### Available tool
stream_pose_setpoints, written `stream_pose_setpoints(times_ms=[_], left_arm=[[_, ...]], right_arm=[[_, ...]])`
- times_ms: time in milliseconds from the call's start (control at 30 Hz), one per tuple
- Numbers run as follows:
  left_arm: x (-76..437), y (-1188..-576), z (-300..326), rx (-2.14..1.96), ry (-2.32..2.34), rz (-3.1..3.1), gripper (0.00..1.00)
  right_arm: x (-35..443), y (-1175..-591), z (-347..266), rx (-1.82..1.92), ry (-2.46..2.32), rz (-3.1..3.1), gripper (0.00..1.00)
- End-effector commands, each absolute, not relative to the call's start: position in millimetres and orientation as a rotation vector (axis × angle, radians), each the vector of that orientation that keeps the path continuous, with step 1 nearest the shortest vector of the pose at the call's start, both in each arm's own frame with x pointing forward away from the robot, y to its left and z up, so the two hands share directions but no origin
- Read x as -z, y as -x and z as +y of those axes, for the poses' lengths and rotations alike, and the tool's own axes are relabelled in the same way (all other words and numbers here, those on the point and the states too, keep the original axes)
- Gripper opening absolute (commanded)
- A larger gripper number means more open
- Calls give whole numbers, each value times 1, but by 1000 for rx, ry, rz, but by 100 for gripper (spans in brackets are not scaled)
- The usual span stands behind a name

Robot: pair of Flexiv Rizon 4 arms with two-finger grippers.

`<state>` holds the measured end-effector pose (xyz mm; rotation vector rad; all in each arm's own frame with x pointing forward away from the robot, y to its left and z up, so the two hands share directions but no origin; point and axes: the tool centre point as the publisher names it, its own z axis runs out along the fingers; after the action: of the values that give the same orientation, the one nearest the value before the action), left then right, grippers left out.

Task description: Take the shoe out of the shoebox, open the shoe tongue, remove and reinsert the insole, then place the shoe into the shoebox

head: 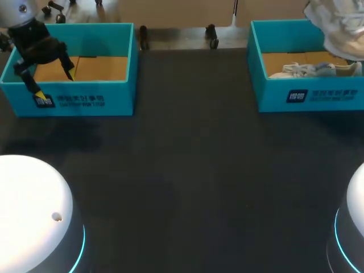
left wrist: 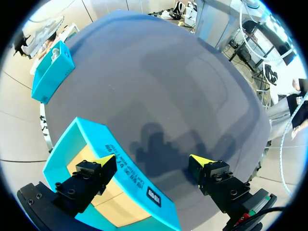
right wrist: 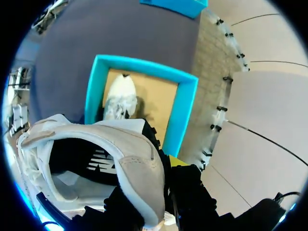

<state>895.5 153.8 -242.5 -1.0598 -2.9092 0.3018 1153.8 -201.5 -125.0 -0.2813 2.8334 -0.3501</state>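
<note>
Head view: our left pincer point(head: 55, 84) hangs over the front wall of the left shoebox point(head: 85, 101) on the dark counter point(head: 193, 170). At the far right, a white shoe point(head: 335, 25) is held up above the right shoebox point(head: 318, 96), where a second shoe point(head: 307, 69) lies. Left wrist view: the fingers stand spread wide, with the box wall between them (touching neither, as far as we see). Right wrist view: our right pincer point(right wrist: 163, 154) pinches the white shoe at its collar, directly over the box.
</note>
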Motion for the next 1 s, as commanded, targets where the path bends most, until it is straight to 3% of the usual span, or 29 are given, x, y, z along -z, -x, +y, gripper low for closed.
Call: stream_pose_setpoints(times_ms=[33, 400, 900, 1000], left_arm=[[242, -895, 154, -299, 1061, -2908, 100], [242, -895, 154, -299, 1061, -2908, 100], [242, -895, 154, -299, 1061, -2908, 100], [242, -895, 154, -299, 1061, -2908, 100]], right_arm=[[147, -1173, -227, 305, 288, 2861, 0], [158, -1190, -257, 280, 150, 2871, 0], [179, -1151, -289, 134, -984, 2866, 0], [179, -1151, -289, 134, -984, 2866, 0]])
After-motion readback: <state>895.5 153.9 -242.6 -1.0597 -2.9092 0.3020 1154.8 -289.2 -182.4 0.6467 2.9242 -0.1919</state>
